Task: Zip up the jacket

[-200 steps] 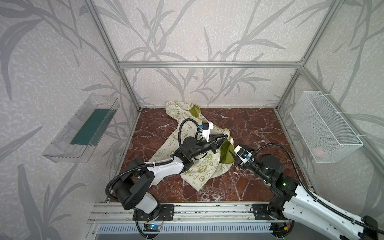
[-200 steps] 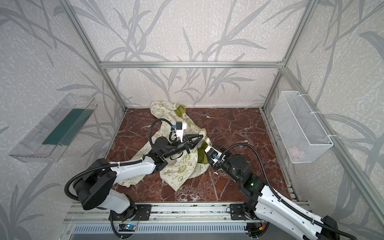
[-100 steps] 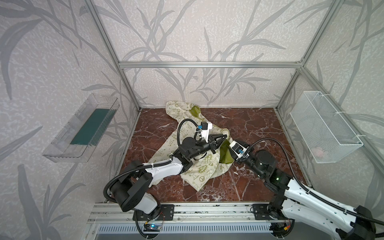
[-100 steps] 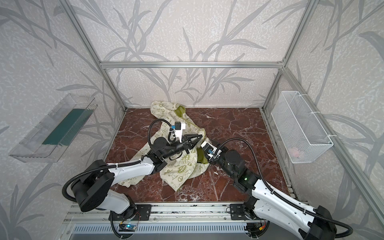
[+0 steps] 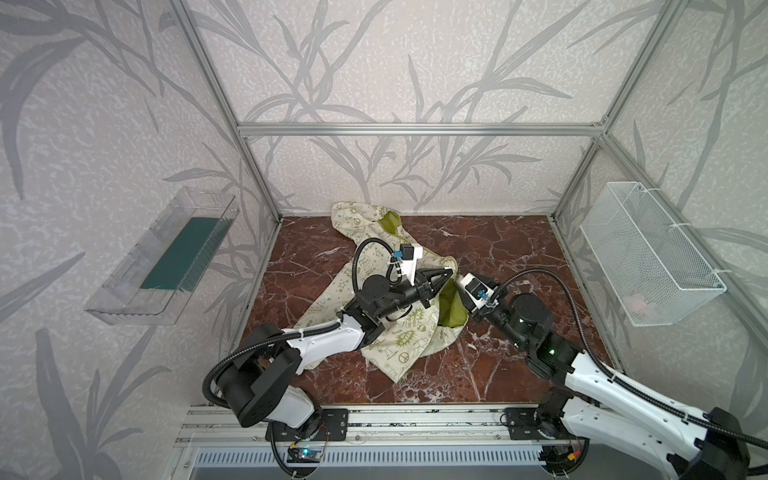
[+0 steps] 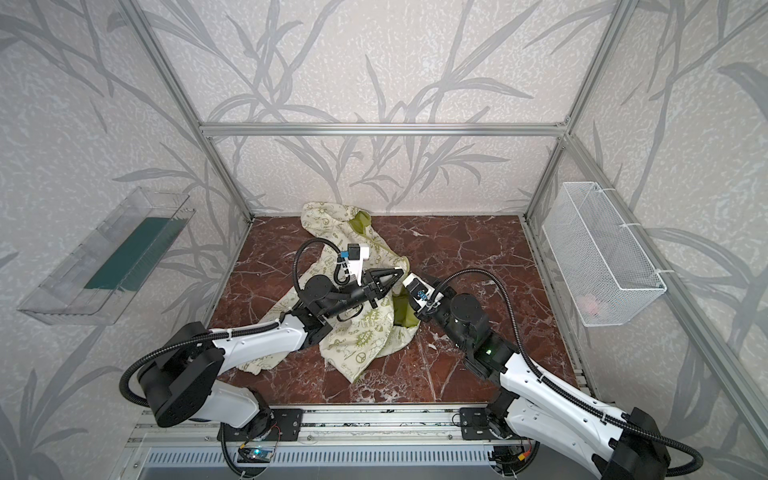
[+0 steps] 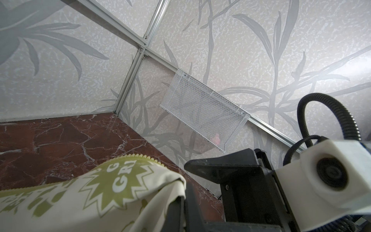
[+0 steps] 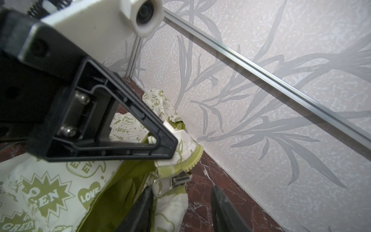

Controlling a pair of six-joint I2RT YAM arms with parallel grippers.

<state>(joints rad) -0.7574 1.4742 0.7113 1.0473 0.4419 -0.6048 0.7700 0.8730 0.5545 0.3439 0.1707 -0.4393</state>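
A crumpled cream jacket [image 5: 399, 345] printed with olive-green doodles lies left of centre on the red marble floor [image 5: 511, 249] of the walled enclosure. One end reaches the back wall, and lime-green lining shows in both top views. The left gripper [image 5: 448, 272], stretched across the garment, is clamped on a fold of cream fabric at the jacket's lifted edge, beside the olive zipper teeth. Facing it from the right side, the right gripper [image 8: 181, 190] has its jaws apart and holds nothing. The metal zipper slider [image 8: 176, 180] hangs just ahead of its fingers [image 8: 140, 211].
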